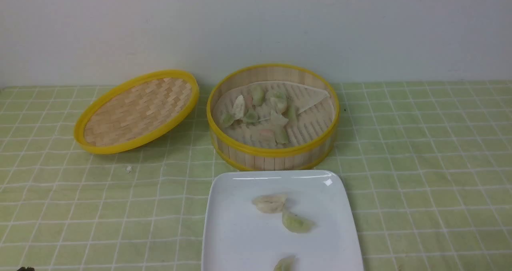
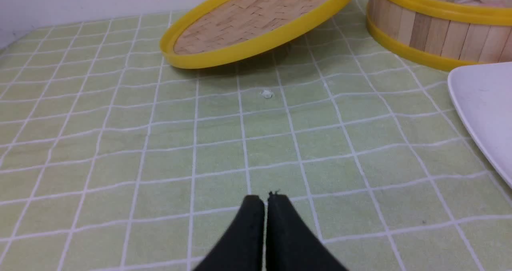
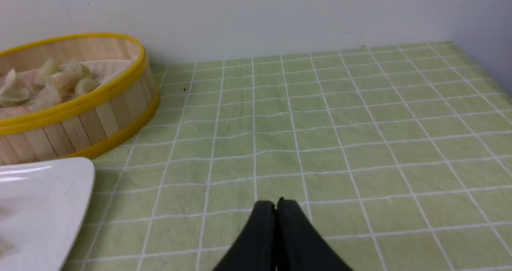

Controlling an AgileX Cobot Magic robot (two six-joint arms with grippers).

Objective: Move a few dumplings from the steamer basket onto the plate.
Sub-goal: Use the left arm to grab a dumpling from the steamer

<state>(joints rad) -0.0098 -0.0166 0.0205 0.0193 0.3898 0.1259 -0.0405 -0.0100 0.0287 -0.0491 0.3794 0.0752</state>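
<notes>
Plate (image 1: 240, 243) is nearest, at the front of the desk (image 1: 420, 163), with three dumplings (image 1: 270, 203) on it: a whitish one near the middle, a green one just beside it, and a third cut off by the bottom of the front view. I'd say "a few" is met, so the task is done or one transfer short. The basket (image 1: 272, 155) sits right behind the plate, very close, but I can't tell if they touch. A heap (image 1: 262, 115) of dumplings is left on its paper liner, bunched toward its left half. The lid (image 1: 136, 111) lies left of the basket, tilted and out of the way. Left fingers (image 2: 269, 207) are pressed together and empty, low over bare cloth left of the plate. Right fingers (image 3: 279, 211) are the same, closed on nothing over bare cloth right of the plate and basket. Both are well apart from any dumpling.
</notes>
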